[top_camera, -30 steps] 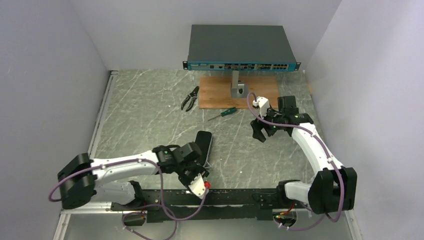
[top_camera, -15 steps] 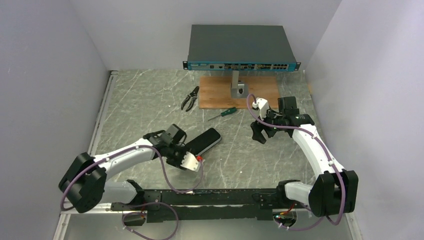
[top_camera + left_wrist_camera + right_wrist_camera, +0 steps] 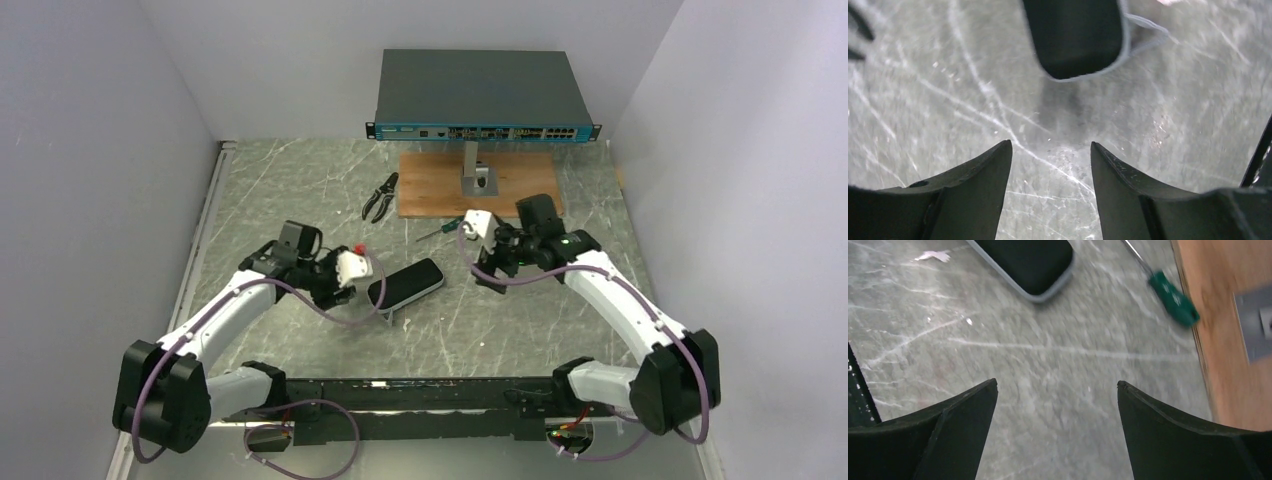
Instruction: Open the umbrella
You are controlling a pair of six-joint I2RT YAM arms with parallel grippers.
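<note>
Umbrella [image 3: 405, 284], folded into a black oblong with a pale rim, lies flat on the marbled table [image 3: 300, 190]. It sits just ahead of the left claw [image 3: 1050, 145], clear of the fingertips. That claw stands partly spread with nothing between its fingers. The right claw [image 3: 1058, 382] gapes wide and empty, with the umbrella ahead to its left and a screwdriver [image 3: 1173, 297] ahead to its right.

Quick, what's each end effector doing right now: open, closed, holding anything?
Left end effector: open, empty, the umbrella just ahead of it.
Right end effector: open, empty.
</note>
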